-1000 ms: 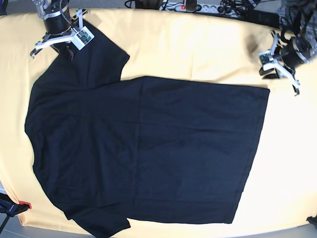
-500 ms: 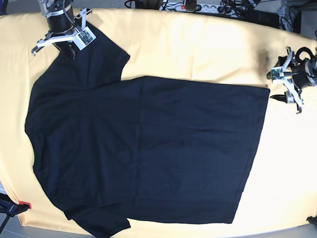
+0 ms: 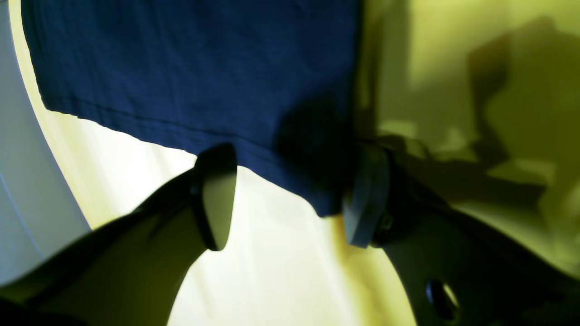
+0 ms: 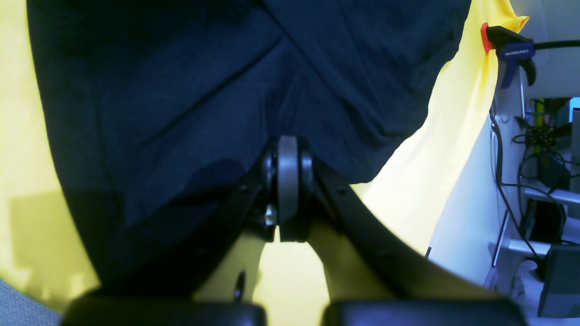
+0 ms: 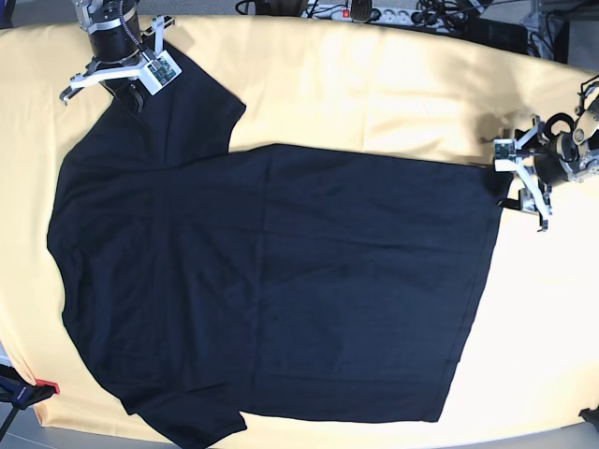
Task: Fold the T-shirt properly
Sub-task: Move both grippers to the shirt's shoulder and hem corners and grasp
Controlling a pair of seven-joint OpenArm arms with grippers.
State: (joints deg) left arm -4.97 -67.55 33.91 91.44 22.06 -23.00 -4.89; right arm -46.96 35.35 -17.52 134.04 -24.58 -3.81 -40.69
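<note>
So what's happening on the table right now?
A black short-sleeved cotton T-shirt lies spread flat on the pale yellow cloth. The right gripper is shut at the sleeve in the far corner; whether it pinches fabric is unclear. The left gripper is open, straddling the hem corner. No fold has been made yet.

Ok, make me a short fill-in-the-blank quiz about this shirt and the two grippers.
1. The T-shirt lies flat on a ____ cloth.
2. The left gripper has its jaws ____ around the shirt's corner.
3. The right gripper is ____, at a sleeve.

Missing words: yellow; open; shut
</note>
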